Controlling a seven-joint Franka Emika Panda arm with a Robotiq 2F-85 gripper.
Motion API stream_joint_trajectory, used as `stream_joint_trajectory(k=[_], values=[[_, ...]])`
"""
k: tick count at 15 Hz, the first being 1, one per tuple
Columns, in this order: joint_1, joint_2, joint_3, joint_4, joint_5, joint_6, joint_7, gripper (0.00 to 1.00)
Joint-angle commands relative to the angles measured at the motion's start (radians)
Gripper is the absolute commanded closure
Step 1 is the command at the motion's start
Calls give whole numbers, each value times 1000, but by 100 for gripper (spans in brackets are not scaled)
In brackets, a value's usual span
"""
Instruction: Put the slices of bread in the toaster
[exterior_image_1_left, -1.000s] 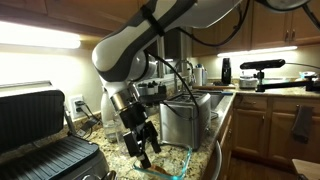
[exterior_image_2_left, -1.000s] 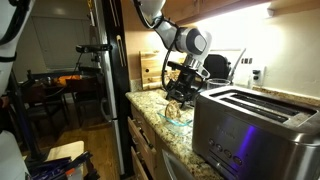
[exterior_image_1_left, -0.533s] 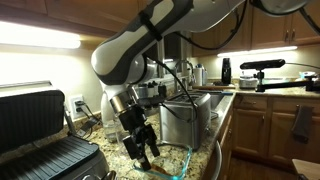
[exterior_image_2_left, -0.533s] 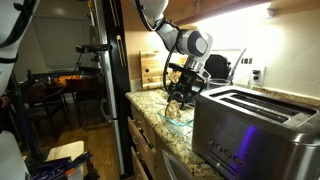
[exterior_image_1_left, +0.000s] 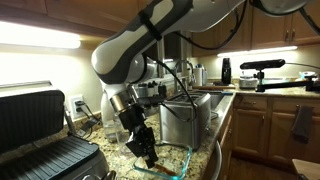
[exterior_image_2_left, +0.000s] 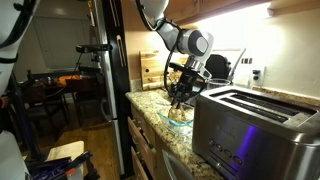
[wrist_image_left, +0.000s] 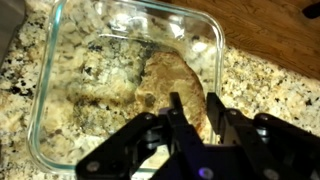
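A clear glass dish (wrist_image_left: 52, 90) on the granite counter holds a tan-brown slice of bread (wrist_image_left: 165, 78). My gripper (wrist_image_left: 195, 115) reaches down over the dish, and its two black fingers (wrist_image_left: 178, 112) stand close together with the slice's near edge between them. In both exterior views the gripper (exterior_image_1_left: 148, 156) (exterior_image_2_left: 180, 99) sits just above the dish (exterior_image_1_left: 186, 160) (exterior_image_2_left: 178, 119). The brushed steel toaster (exterior_image_1_left: 181, 121) (exterior_image_2_left: 255, 128) stands right beside the dish, its top slots showing in an exterior view. I cannot make out any other slices.
A large black ribbed contact grill (exterior_image_1_left: 45, 135) stands open on the other side of the dish. A black fridge (exterior_image_2_left: 110, 70) ends the counter. A dark bottle (exterior_image_1_left: 226, 70) and a camera on a stand (exterior_image_1_left: 262, 66) are further back.
The fingers have gone from wide open to nearly together around the bread slice's edge. The gripper has sunk slightly toward the dish.
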Motion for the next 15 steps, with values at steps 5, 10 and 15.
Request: stream_joint_trajectory(k=[5,10,15], values=[[-11,-1,-8,19,17,-24,-15,96],[-19,-7,-11,16,16,-26,-14,98],[-38,-56,-21,-12,23,-12,-4,96]])
